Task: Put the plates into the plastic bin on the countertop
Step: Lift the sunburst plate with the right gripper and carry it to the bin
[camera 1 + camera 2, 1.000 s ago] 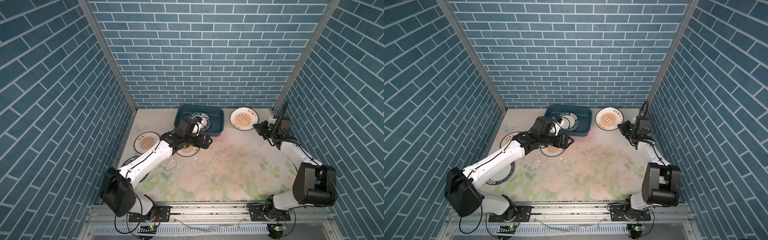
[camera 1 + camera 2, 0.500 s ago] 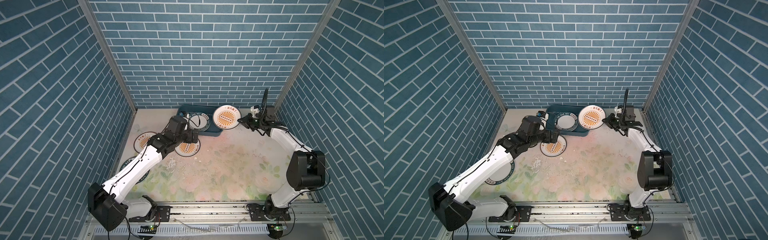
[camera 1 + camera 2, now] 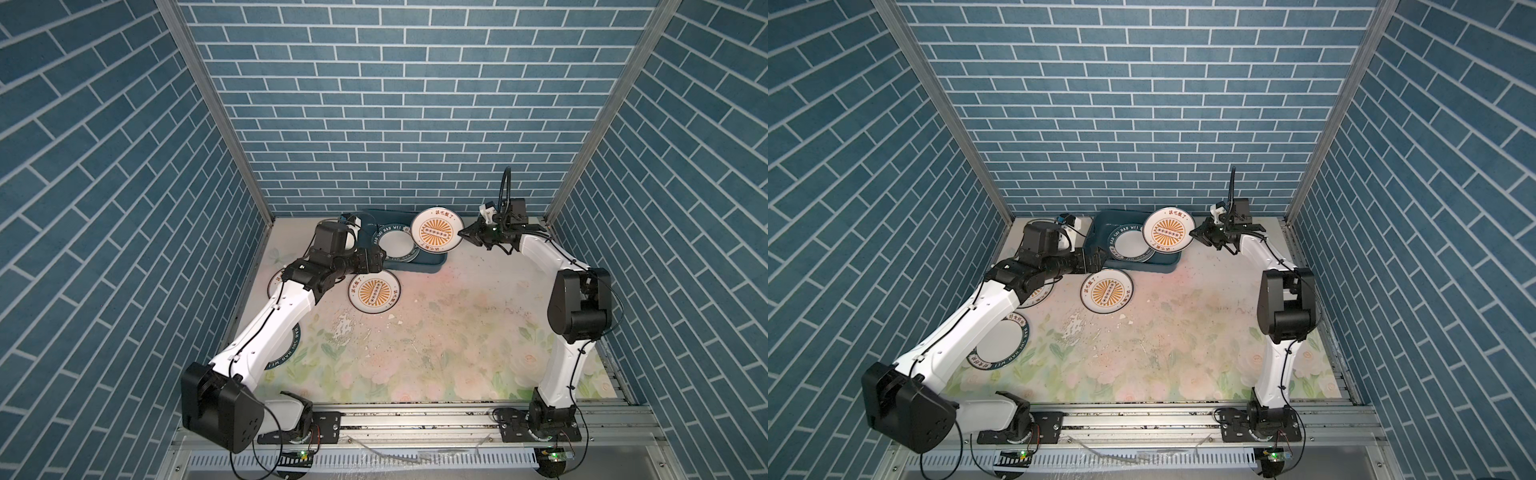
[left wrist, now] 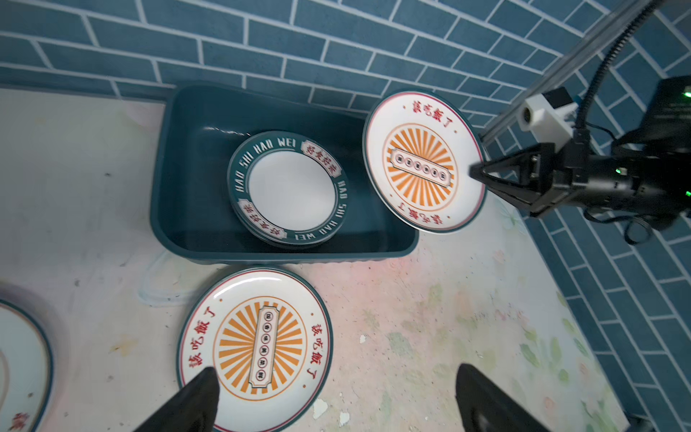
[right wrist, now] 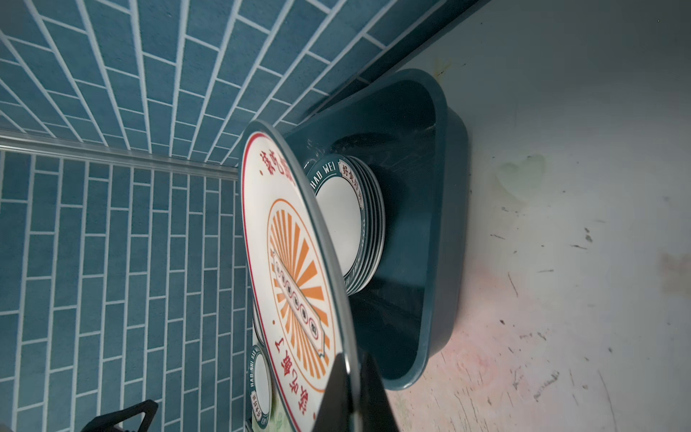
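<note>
We are pinching a plate (image 3: 437,230) in the right gripper (image 3: 462,235), tilted apparently to slip into the bin (image 3: 415,267); left gripper (image 4: 334,368) gaping.

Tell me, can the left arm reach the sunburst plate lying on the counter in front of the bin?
Probably yes: the open left gripper hovers right by the sunburst plate, nothing lies on it, and the right gripper holds another plate at the bin edge, off to the side.
</note>
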`<action>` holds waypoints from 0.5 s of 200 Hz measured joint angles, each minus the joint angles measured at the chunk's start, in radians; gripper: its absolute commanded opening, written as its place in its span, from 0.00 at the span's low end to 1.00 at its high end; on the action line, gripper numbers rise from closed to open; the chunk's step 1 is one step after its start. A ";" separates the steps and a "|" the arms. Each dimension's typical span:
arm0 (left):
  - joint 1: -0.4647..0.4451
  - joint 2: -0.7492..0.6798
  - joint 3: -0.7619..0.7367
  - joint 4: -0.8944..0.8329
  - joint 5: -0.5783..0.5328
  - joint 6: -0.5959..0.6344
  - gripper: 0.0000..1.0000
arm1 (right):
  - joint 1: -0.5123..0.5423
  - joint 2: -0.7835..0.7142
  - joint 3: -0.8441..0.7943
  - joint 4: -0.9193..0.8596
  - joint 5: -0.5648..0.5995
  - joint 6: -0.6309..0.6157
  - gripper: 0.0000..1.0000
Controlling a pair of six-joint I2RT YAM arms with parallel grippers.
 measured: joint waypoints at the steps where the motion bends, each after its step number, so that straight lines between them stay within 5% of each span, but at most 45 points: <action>1: 0.000 0.002 0.000 0.000 0.005 0.000 1.00 | 0.000 0.007 0.008 -0.005 -0.001 -0.003 0.00; 37: 0.002 0.047 0.005 0.008 0.146 0.005 1.00 | 0.009 0.142 0.167 -0.064 -0.029 -0.047 0.00; 100: 0.007 0.068 0.016 0.017 0.213 0.009 1.00 | 0.049 0.323 0.331 -0.122 -0.048 -0.077 0.00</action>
